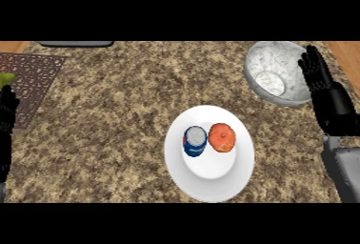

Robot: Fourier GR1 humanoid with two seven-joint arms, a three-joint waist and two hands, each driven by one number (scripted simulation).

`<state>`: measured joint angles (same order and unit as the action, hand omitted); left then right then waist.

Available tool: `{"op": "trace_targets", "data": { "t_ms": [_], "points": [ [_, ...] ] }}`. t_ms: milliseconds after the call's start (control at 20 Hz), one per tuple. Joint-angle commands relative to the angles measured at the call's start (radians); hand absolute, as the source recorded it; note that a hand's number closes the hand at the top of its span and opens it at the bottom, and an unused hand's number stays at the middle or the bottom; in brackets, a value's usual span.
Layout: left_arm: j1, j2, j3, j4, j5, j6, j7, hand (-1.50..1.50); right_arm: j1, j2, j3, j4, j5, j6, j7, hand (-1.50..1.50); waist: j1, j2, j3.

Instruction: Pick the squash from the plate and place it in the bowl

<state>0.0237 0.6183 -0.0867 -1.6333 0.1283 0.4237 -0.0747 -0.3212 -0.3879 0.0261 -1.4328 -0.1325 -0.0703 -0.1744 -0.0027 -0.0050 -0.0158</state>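
Right hand [329,97] was open beside the bowl [264,57] — squash [222,137] touched a can [195,141], which a grab could knock.

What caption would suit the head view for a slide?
Orange squash and blue can on white plate; open right hand beside the bowl.

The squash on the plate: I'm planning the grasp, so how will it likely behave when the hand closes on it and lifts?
The orange squash looks round and smooth, so it may roll or slip sideways on the white plate if nudged. It appears rigid, so probably won't deform. It sits close beside the blue can, which fingers could bump.
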Motion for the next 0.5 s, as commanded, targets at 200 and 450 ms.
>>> {"op": "trace_targets", "data": {
  "t_ms": [200, 450],
  "points": [
    [-0.069, -0.13, -0.225, -0.043, 0.072, -0.208, 0.014, 0.0, 0.049, 0.166, 0.077, -0.099, 0.065, -0.188, 0.119, 1.5, -0.038, 0.002, 0.013],
    [-0.142, -0.226, -0.318, -0.004, 0.124, -0.278, 0.071, 0.0, 0.124, 0.239, 0.174, 0.014, 0.261, -0.355, 0.177, -1.5, -0.024, 0.01, 0.015]
  ]
}}
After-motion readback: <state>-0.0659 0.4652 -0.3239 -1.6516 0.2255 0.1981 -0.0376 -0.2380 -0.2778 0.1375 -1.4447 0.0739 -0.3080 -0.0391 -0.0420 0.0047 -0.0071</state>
